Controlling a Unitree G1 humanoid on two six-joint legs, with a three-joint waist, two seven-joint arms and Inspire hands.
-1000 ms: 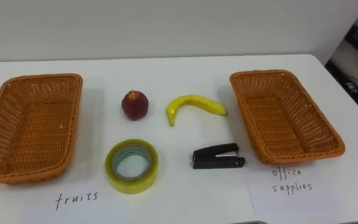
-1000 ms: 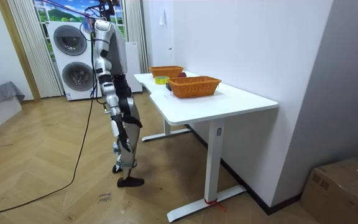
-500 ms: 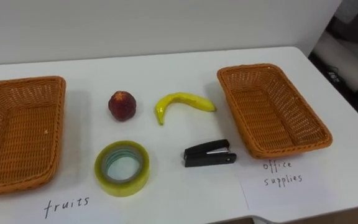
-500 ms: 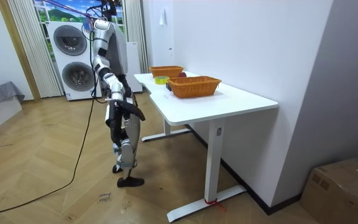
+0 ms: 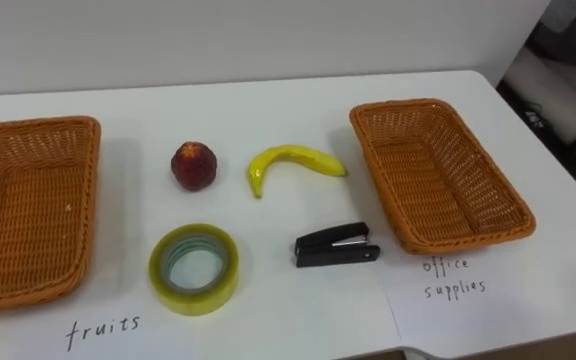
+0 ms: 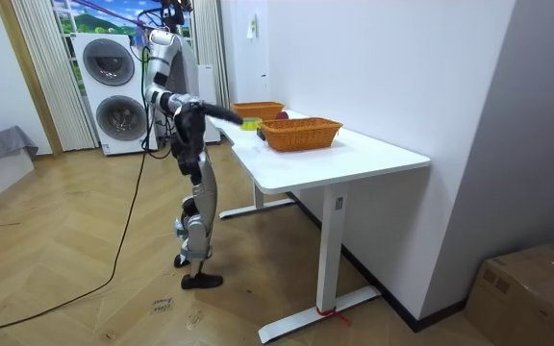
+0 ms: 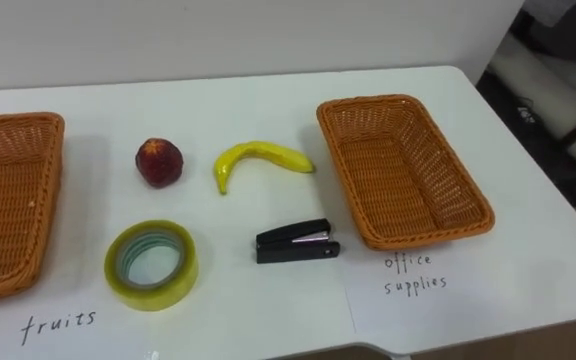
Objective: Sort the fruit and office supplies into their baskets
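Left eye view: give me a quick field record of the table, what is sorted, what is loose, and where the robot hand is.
left basket: empty, labelled fruits
right basket: empty, labelled office supplies
red fruit: on the table between the baskets, back row
banana: back row, right of the red fruit
tape roll: front row, lying flat
stapler: front row, near the right basket, not touching
sorted: nothing yet
right robot hand: held out toward the table, room view
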